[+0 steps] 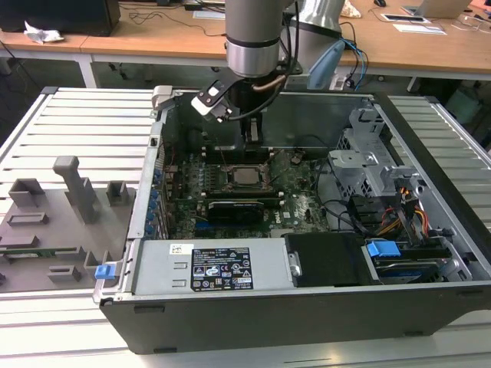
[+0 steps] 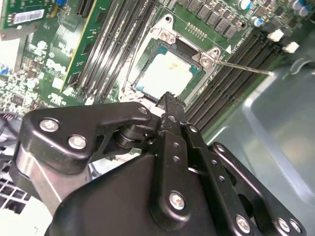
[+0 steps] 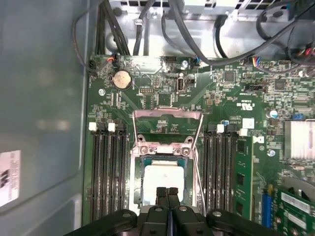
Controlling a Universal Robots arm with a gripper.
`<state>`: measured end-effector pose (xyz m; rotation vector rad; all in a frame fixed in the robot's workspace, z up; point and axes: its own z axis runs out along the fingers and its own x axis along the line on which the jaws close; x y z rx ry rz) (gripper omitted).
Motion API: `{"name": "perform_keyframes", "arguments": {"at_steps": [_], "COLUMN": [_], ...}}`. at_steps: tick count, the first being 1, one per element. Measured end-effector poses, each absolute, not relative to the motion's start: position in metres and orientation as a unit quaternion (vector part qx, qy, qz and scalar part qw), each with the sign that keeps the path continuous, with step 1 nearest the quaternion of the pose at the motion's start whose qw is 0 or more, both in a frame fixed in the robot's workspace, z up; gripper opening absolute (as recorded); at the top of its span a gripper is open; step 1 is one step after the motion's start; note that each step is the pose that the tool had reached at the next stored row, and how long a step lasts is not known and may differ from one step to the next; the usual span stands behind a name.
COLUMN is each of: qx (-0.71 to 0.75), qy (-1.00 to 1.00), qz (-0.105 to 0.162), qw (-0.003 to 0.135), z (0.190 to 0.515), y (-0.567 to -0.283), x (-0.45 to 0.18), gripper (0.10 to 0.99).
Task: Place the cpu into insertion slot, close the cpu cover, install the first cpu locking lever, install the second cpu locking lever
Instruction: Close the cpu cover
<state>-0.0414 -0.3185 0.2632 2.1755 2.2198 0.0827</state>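
My claw [image 3: 167,192] is clenched: the two fingertips [image 2: 170,100] are pressed together with nothing between them. They hang directly over the near edge of the chip [image 3: 162,181]; whether they touch it cannot be told. The chip lies flat in its socket [image 3: 139,196], pale metal top facing up. The cover [image 3: 167,114] is open, swung back on its hinge at the far edge of the socket, so the green board [image 3: 147,91] shows through its central opening. In the second wrist view, a thin metal rod [image 2: 246,66] runs from one corner of the socket out across the memory slots [image 2: 231,73]. Rows of black memory slots flank the socket on both sides. In the exterior view, I reach down into an open computer case [image 1: 307,314] that lies on its side.
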Motion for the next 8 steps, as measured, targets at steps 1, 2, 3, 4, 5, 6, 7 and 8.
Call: {"name": "perform_keyframes", "arguments": {"at_steps": [1, 2, 3, 4, 5, 6, 7, 8], "qx": [0.7, 0.7, 0.7, 0.7, 0.7, 0.7, 0.7, 0.7], "qy": [0.714, 0.714, 0.714, 0.714, 0.714, 0.714, 0.714, 0.714], "qz": [0.027, 0.027, 0.027, 0.027, 0.026, 0.026, 0.025, 0.025], "qw": [0.016, 0.016, 0.016, 0.016, 0.016, 0.015, 0.015, 0.014], "z": [0.266, 0.271, 0.272, 0.272, 0.272, 0.272, 0.272, 0.272], "y": [-0.318, -0.318, -0.318, -0.318, -0.318, -0.318, -0.318, -0.318], "x": [-0.041, -0.041, -0.041, -0.039, -0.037, -0.034, -0.031, -0.028], "gripper": [0.106, 0.106, 0.106, 0.106, 0.106, 0.106, 0.106, 0.106]}}
